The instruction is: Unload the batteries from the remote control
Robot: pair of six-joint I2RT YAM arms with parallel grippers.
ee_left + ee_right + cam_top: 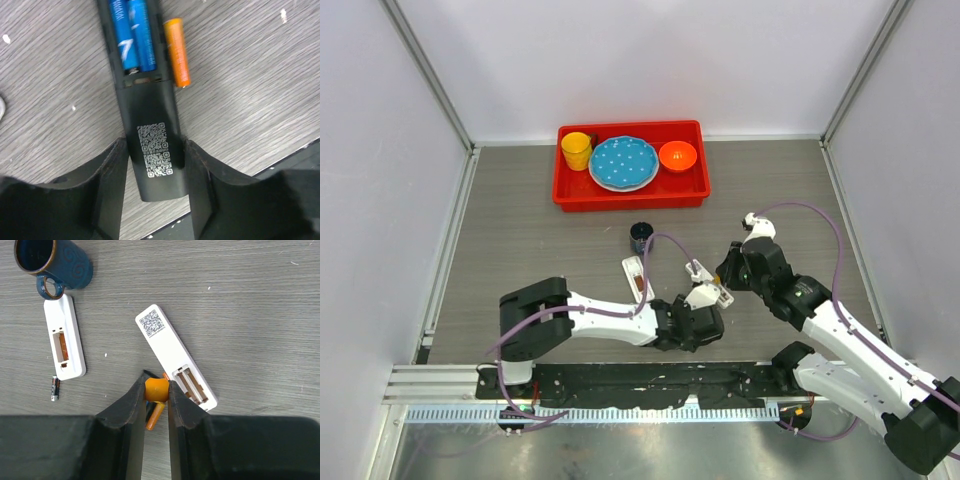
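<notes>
A black remote (150, 125) lies back up with its compartment open and two blue batteries (132, 35) inside. An orange battery (177, 52) lies on the table beside it and also shows in the right wrist view (154, 417). My left gripper (155, 150) (698, 322) is closing on the black remote's near end. My right gripper (157, 386) (725, 272) is shut on another orange battery, seen end-on, just above the black remote. A dark grey battery (55, 388) lies loose on the table.
A white remote (175, 357) with an empty compartment lies beside my right gripper. Another white remote (64, 337) (635, 278) holds an orange cell. A dark blue mug (52, 260) (641, 236) stands behind it. A red tray (565, 195) with cup, plate and bowl is at the back.
</notes>
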